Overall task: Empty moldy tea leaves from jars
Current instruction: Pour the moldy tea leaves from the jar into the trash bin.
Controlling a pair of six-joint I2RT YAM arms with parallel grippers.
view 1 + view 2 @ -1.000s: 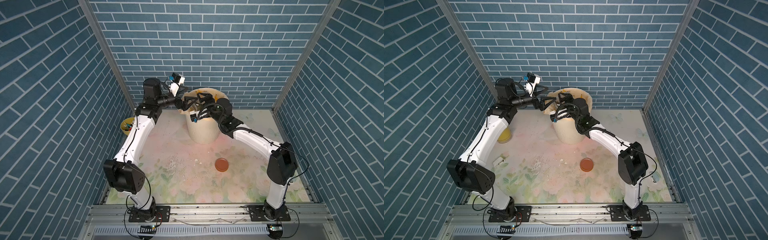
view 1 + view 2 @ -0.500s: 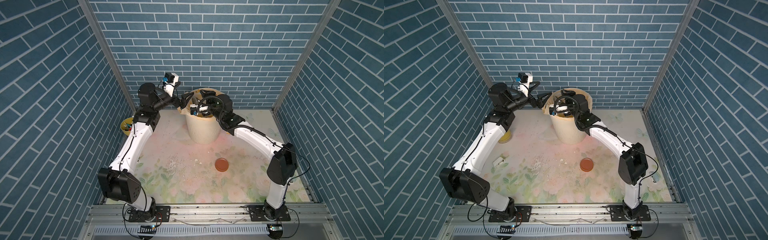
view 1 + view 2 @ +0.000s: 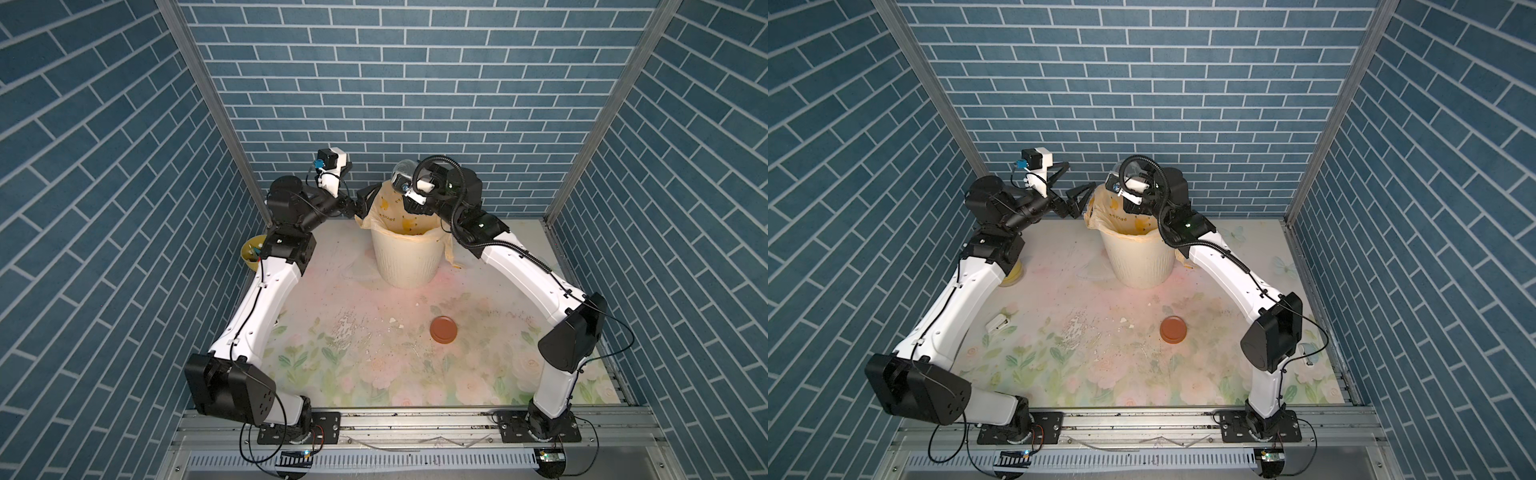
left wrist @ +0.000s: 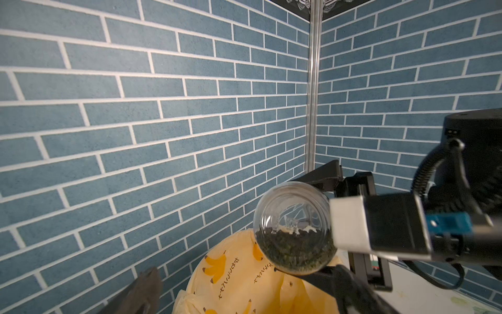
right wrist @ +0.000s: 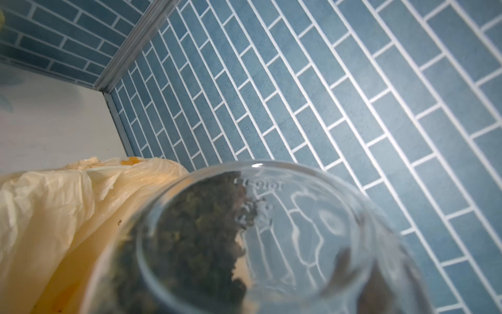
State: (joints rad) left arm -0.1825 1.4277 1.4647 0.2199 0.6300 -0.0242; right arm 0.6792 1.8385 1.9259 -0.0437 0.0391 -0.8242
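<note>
One flat reddish-brown round lid (image 3: 443, 329) lies on the floral table mat (image 3: 374, 374), lower centre in both top views, with pale white crumbs (image 3: 345, 328) scattered to its left. Above it in the frame stands a large cream ribbed bin (image 3: 405, 266) lined with a yellow banana-print bag (image 4: 239, 280). Over the bin's upper rim the right gripper (image 4: 330, 221) clamps a small round clear glass jar (image 4: 293, 217), tipped on its side. Dark olive-green crumbly tea leaves (image 4: 294, 252) sit heaped against its lower wall, inside the glass. The left gripper (image 3: 1077, 178), left of the bin, stands wide apart holding nothing, one finger just beside the bag's edge. A yellow cup (image 3: 251, 251) sits by the left wall, partly hidden by the left arm.
</note>
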